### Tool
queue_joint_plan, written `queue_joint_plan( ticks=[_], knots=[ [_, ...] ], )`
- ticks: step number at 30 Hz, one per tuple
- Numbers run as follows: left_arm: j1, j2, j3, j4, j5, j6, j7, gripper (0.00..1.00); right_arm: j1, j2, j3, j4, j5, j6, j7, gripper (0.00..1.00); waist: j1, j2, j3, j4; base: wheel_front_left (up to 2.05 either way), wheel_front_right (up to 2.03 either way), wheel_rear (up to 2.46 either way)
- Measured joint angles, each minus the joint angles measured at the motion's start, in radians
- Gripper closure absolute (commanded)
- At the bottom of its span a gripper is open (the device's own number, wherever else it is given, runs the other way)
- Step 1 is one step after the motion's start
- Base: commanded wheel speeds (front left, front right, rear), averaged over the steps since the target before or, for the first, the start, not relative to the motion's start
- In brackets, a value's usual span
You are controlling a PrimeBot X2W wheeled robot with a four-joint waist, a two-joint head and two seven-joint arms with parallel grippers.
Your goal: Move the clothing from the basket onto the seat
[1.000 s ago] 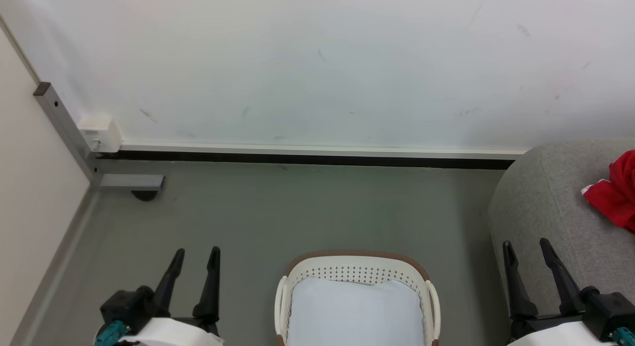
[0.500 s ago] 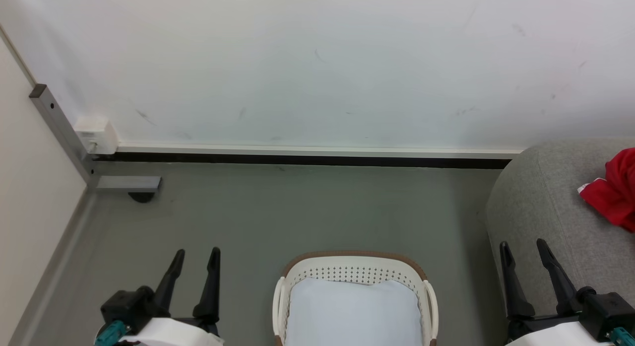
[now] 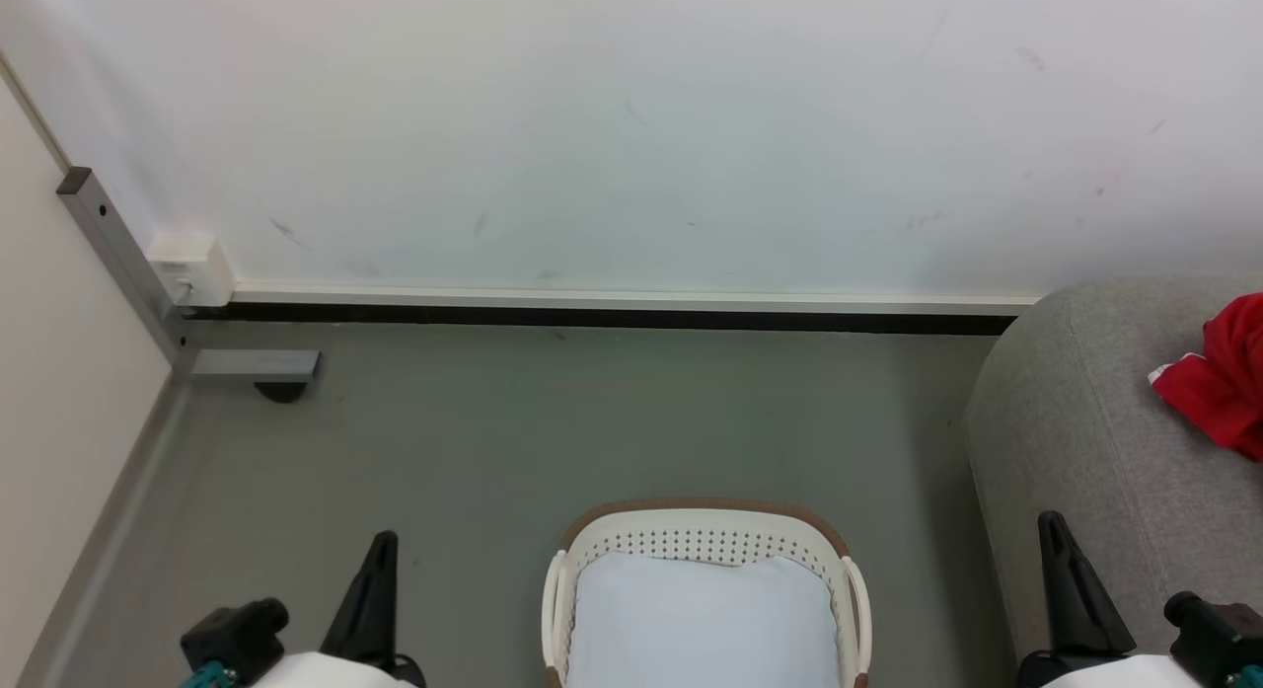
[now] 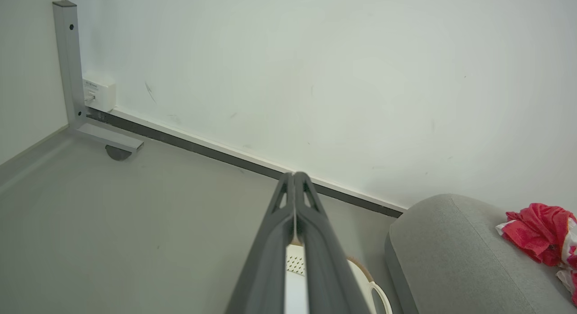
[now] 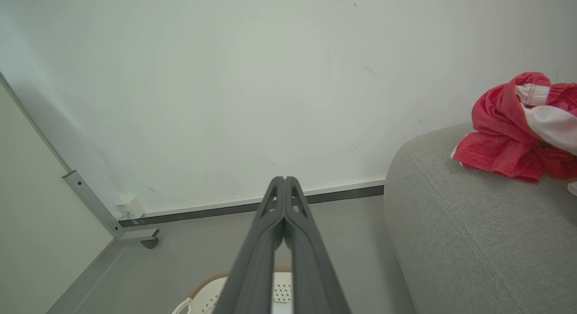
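While the left fingers and right fingers are pressing together on nothing, the clothing is lying on the seat at far right. It is showing crumpled bright red folds with white trim.

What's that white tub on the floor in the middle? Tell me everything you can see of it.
It is an oval laundry basket of cream-white plastic, with a brown woven-looking rim, rows of small holes in its wall and a white handle on each side. It stands upright on the grey floor, left of the grey sofa and apart from it. Inside shows just a pale, flat bottom, no clothes.
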Motion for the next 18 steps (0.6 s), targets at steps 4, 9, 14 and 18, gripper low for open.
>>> queue_joint_plan(
  ticks=[4,9,14,18],
  knots=[
    [0.0,-0.001,0.009,-0.007,-0.067,0.0,0.017,1.0,-0.001,0.0,-0.008,-0.002,0.069,0.0,0.02,1.0,0.0,0.0,0.0,0.0,0.0,0.0,0.0],
    [0.0,-0.002,0.024,-0.015,-0.148,0.0,0.037,1.0,-0.001,0.001,-0.022,-0.004,0.148,0.0,0.042,1.0,0.0,0.0,0.001,0.001,0.0,0.0,0.0],
    [0.0,-0.004,0.033,-0.019,-0.221,0.0,0.062,1.0,-0.002,0.001,-0.032,-0.007,0.222,0.0,0.064,1.0,0.0,0.0,0.001,0.001,0.0,0.0,0.0],
    [0.0,-0.005,0.041,-0.023,-0.279,0.0,0.076,1.0,-0.003,0.002,-0.039,-0.008,0.28,0.0,0.081,1.0,0.0,0.0,0.002,0.001,0.0,0.0,0.0]
  ],
)
